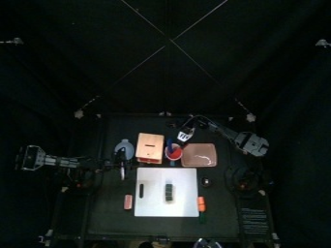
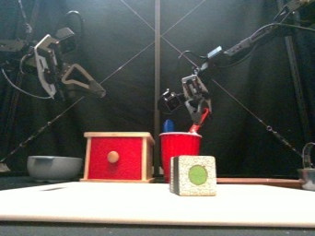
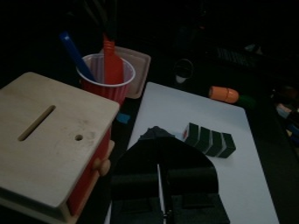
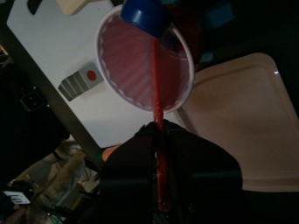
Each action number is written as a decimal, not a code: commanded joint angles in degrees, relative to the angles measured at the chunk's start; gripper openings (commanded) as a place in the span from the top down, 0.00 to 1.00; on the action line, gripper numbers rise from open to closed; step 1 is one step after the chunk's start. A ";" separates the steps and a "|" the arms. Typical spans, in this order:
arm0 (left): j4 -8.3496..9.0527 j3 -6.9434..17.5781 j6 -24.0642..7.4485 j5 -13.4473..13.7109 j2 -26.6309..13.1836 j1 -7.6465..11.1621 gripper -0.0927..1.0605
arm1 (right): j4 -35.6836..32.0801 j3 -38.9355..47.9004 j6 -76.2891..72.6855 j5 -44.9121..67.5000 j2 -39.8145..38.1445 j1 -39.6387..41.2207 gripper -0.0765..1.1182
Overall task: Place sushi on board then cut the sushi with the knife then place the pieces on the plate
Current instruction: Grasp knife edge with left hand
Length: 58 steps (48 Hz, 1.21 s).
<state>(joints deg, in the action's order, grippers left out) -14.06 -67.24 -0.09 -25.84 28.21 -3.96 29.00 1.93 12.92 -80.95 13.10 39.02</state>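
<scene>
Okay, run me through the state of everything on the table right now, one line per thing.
Sushi roll: lying on the white cutting board, in slices.
Red cup: upright, blue knife inside.
Red knife: gripped by the right end effector, lower end inside that cup.
Pink tray: empty.
Wooden box: drawer closed.
Bowl: upright, contents hidden.
Left end effector: raised at the table's left.
</scene>
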 commanded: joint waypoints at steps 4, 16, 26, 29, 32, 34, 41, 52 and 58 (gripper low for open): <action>0.00 0.70 0.00 -0.44 0.09 -0.18 0.93 | 0.26 -2.20 0.00 -1.23 -2.81 -1.05 0.63; 0.00 0.97 0.00 -0.44 0.00 -0.18 0.93 | -0.70 -5.89 -2.29 -4.39 -4.66 -1.76 0.63; 0.00 1.05 0.09 -0.44 0.00 -0.09 0.93 | -2.55 -8.53 -4.75 -7.47 -7.38 -1.85 0.63; 0.00 1.05 0.09 -0.44 0.09 -0.09 0.93 | -2.55 -8.61 -4.83 -7.65 -8.79 -1.76 0.63; 0.09 1.05 0.09 -0.44 0.09 0.00 0.93 | -2.64 -8.44 -4.83 -7.65 -10.11 -1.85 0.63; 0.09 1.05 0.09 -0.44 0.09 0.00 0.93 | -2.72 -8.17 -4.83 -7.65 -10.99 -1.85 0.63; 0.09 1.05 0.09 -0.44 0.62 0.26 0.93 | -3.25 -6.94 -4.83 -7.65 -15.82 -3.08 0.64; 0.18 0.97 -0.09 -0.44 0.88 0.35 0.93 | -5.45 -3.52 -5.10 -3.52 -25.14 -5.98 0.63; 0.44 1.14 -0.18 -0.44 0.79 0.35 0.93 | -6.86 0.62 -4.83 2.29 -29.79 -9.40 0.63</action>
<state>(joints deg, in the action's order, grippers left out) -13.97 -67.24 -0.09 -25.84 28.92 -3.69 22.76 1.05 7.82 -82.00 -12.22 31.64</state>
